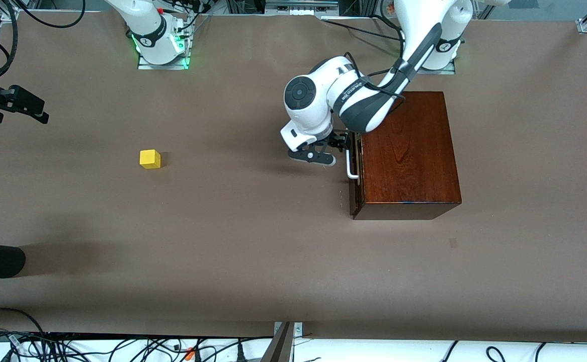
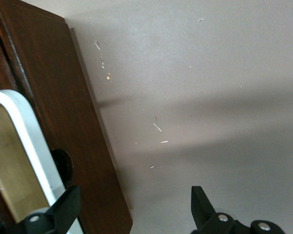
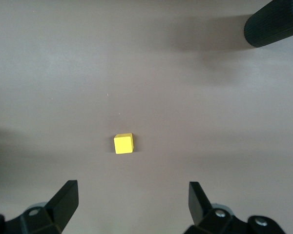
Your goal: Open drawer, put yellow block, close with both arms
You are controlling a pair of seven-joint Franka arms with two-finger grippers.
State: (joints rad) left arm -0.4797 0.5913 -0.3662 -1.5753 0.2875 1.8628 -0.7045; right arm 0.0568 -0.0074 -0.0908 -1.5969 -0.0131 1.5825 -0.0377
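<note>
Bare table surrounds the yellow block; the left gripper crowds the drawer handle.

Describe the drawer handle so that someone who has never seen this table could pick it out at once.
Find the glossy reddish-brown wooden box toward the left arm's end of the table. On its dark brown drawer front, the side turned toward the yellow block, sits the handle, with the open left claw at it. It is a white U-shaped bar, the only white part on the dark wood.

Brown table: yellow block toward right arm's end, wooden box toward left arm's.
</note>
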